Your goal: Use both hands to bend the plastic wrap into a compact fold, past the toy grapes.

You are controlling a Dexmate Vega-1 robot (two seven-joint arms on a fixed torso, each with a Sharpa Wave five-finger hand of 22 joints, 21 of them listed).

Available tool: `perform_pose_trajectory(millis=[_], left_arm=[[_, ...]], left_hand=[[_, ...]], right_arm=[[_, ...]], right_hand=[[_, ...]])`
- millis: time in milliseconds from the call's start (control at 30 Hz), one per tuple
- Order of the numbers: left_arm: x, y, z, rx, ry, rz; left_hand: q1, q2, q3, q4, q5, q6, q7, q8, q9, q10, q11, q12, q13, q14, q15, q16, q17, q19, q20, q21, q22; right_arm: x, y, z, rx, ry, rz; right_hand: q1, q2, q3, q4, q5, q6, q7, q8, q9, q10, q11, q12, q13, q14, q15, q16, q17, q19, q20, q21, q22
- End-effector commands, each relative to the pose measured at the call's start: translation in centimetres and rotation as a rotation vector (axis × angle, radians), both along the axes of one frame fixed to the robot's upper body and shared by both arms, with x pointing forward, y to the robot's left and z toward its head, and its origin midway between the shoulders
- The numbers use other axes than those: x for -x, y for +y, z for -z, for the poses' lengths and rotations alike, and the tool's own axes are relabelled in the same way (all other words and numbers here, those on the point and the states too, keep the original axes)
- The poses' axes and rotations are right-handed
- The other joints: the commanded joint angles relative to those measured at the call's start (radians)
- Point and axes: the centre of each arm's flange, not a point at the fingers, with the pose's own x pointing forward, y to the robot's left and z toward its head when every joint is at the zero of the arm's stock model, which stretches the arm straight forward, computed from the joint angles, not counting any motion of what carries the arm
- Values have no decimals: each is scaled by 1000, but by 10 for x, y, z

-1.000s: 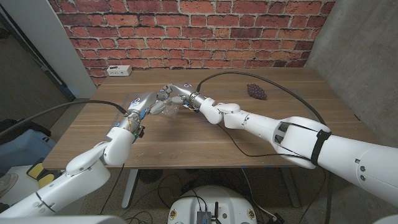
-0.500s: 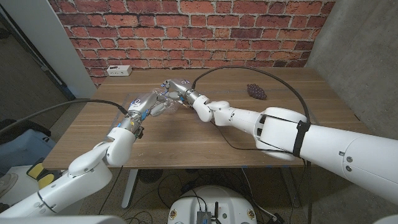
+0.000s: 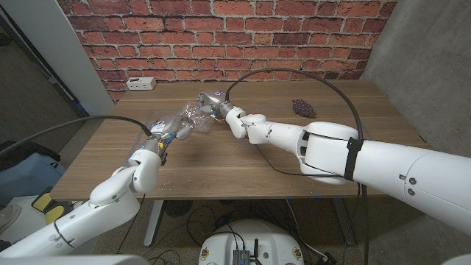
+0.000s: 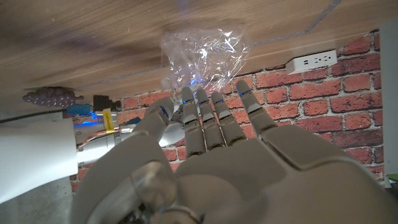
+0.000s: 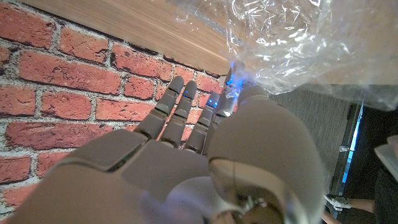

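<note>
Left hand (image 3: 168,121) at left end of crumpled clear plastic wrap (image 3: 193,118), fingers straight and apart in left wrist view, tips at film; grip cannot tell. Wrap is far-centre above brown wooden worktop (image 3: 243,165), bunched between both hands, likely so each end can be pushed inward. Right hand (image 3: 213,102) against wrap's right end, film draped over it; hold cannot tell. Purple toy grapes (image 3: 302,107) well apart, far right. Open worktop near side; far edge close behind wrap.
</note>
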Motion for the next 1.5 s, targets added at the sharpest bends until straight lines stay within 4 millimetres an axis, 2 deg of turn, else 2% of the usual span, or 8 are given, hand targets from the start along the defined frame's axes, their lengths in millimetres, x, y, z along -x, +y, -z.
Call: perform_pose_trajectory(millis=[33,233,667,833,1033,1200,1333,1500], left_arm=[[-23,14,3,-4,130,-141],[-37,12,-2,-28,185,-116],[-55,5,-13,-60,190,-93],[-61,5,-14,-56,195,-93],[-67,2,-15,-62,177,-70],[-78,1,-19,-78,197,-63],[-87,0,-21,-91,208,-76],[-99,-1,-25,-98,264,-98]], left_hand=[[-5,-6,-7,3,-3,-44,-5,-7,-1,-40,-1,-13,-9,-44,-11,-1,2,-25,-6,-13,1],[-8,-1,-34,6,-16,-155,-51,-10,-8,-139,-6,-21,-35,-128,-13,2,0,-78,-27,-42,-1],[-12,1,-57,8,-24,-258,-77,-10,-10,-222,-21,-21,-57,-197,-3,1,-2,-123,-14,-68,-1],[-16,-6,-63,8,-25,-266,-78,-7,-11,-231,-25,-19,-61,-210,-3,0,-2,-135,-12,-75,0],[-15,-6,-67,6,-26,-276,-81,-2,-11,-243,-59,-15,-67,-221,-14,3,-3,-146,-17,-81,0],[-13,7,-68,10,-26,-292,-89,-2,-12,-253,-57,-12,-72,-248,-17,0,-2,-172,-18,-94,0],[-18,20,-73,20,-26,-301,-84,-1,-12,-269,-52,-13,-75,-270,-16,0,1,-188,-16,-103,1],[-44,37,-87,55,-28,-323,-51,-1,-12,-283,-52,-10,-81,-282,-22,10,9,-197,-14,-108,2]], right_arm=[[-4,-15,-1,-32,-41,4],[-1,-20,-1,-50,-86,-28],[3,-21,0,-46,-129,-59],[3,-11,0,-9,-103,-39],[3,-3,-1,29,-82,-19],[5,4,0,50,-81,-17],[7,7,-1,49,-79,-18],[8,9,-4,42,-84,-19]], right_hand=[[2,-2,9,1,-6,-2,1,9,5,14,0,-6,4,14,-174,-2,4,13,2,6,1],[2,-4,14,5,-9,-4,0,14,11,19,-9,-8,7,21,-174,-3,5,14,3,8,1],[-2,-10,20,14,-15,-10,-17,13,7,26,-13,-12,12,23,-174,-10,5,11,0,9,1],[-4,-14,21,19,-18,-11,-36,8,-2,28,-20,-16,15,24,-174,-14,4,12,0,10,1],[-11,-21,17,25,-21,-7,-43,6,-10,34,-21,-16,16,26,-171,-17,3,15,4,11,1],[-21,-34,9,32,-27,0,-66,-3,-26,53,-27,-14,19,30,-173,-22,0,16,11,12,0],[-20,-35,8,33,-29,3,-67,-8,-35,54,-29,-15,19,34,-174,-24,-1,16,9,12,0],[-17,-36,8,32,-30,8,-67,-13,-43,60,-30,-16,20,38,-175,-26,-2,16,10,12,-1]])
